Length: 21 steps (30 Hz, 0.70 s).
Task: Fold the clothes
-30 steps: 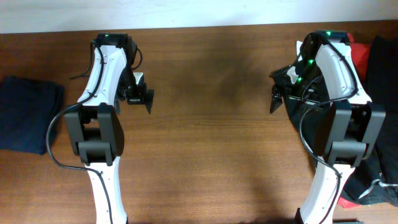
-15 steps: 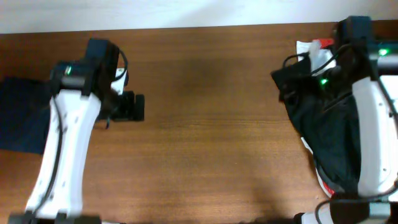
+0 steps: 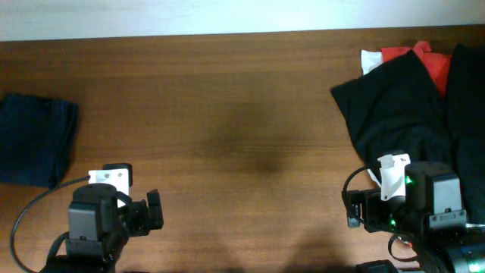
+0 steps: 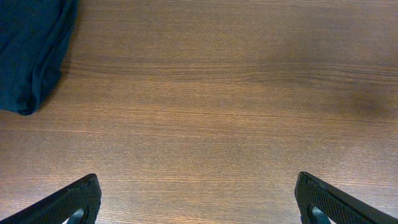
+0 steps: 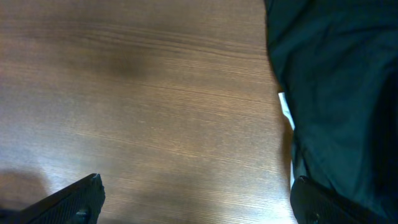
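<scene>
A folded dark navy garment (image 3: 34,140) lies at the table's left edge; its corner also shows at the top left of the left wrist view (image 4: 31,50). A loose pile of clothes lies at the far right: a black garment (image 3: 398,106), a red one (image 3: 420,59) and a white one (image 3: 371,61). The black garment fills the right of the right wrist view (image 5: 336,81). My left gripper (image 3: 154,211) (image 4: 199,205) is open and empty near the front edge. My right gripper (image 3: 353,212) (image 5: 196,202) is open and empty, its right finger next to the black garment.
The brown wooden table (image 3: 242,114) runs between the two lots of clothes. A white strip (image 5: 286,112) shows under the black garment's edge. Both arm bases sit at the front edge.
Both arms have drawn back from the far part of the table to the front edge. The right-hand pile, earlier partly covered by the right arm, now shows.
</scene>
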Motion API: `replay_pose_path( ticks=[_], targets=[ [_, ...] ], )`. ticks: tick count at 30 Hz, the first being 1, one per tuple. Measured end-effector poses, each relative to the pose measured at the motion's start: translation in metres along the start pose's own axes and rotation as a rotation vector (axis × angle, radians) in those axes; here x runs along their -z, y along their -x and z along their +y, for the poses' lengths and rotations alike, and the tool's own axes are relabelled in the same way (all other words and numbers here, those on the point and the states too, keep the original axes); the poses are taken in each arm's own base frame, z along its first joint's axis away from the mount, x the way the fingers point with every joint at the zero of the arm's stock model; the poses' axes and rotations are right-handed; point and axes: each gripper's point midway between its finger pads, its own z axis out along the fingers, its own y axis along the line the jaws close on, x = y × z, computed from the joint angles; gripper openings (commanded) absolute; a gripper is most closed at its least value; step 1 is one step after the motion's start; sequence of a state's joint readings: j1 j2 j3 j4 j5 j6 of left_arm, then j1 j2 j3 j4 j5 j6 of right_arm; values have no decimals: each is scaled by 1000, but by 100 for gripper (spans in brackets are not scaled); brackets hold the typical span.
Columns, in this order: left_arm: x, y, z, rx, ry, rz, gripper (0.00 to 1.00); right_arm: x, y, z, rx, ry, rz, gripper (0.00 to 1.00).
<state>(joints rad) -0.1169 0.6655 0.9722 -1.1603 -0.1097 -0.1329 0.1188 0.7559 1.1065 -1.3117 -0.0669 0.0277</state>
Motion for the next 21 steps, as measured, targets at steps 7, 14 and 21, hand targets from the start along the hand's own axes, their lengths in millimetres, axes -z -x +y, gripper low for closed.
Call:
replay_pose_path(
  ticks=[7, 14, 21],
  targets=[
    [0, 0, 0, 0, 0, 0, 99, 1, 1, -1, -2, -4, -8, 99],
    [0, -1, 0, -1, 1, 2, 99, 27, 25, -11, -13, -57, -348, 98],
    [-1, -2, 0, -1, 1, 5, 99, -39, 19, -19, 9, -56, -772, 99]
  ],
)
